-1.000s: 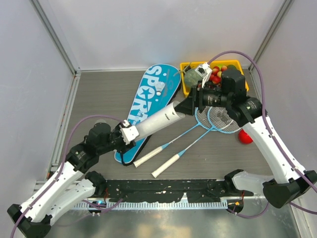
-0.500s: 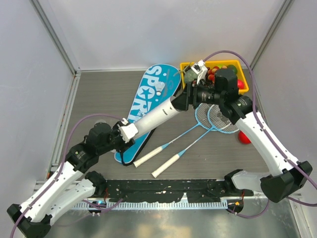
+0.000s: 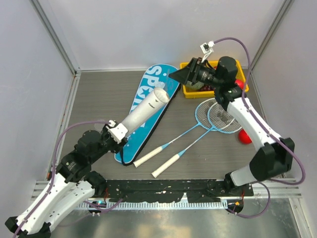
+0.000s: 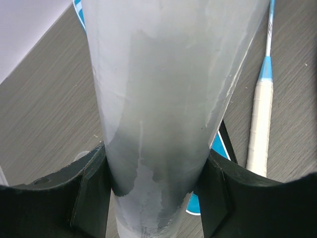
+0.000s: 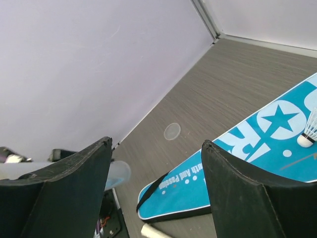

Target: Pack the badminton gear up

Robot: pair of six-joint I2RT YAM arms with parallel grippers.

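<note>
My left gripper (image 3: 118,132) is shut on the lower end of the long white tube (image 3: 141,113), which slants up over the blue SPORT bag (image 3: 154,75), open end toward the back. In the left wrist view the tube (image 4: 163,99) fills the space between the fingers (image 4: 89,188). My right gripper (image 3: 179,76) is open and empty, raised beside the yellow tray, apart from the tube. Its wrist view shows the bag (image 5: 257,148) and one white shuttlecock (image 5: 309,130) lying on it. Two light-blue rackets (image 3: 213,118) lie right of the bag, their white handles (image 3: 166,165) pointing to the front.
A yellow tray of fruit (image 3: 238,64) stands at the back right, behind the right arm. A red round fruit (image 3: 244,137) lies right of the racket heads. A small clear disc (image 5: 172,131) lies on the floor left of the bag. Walls close the back and sides.
My right gripper has let go of the tube's upper end and drawn back and up toward the yellow tray. The left gripper has swung the tube to the left over the bag.
</note>
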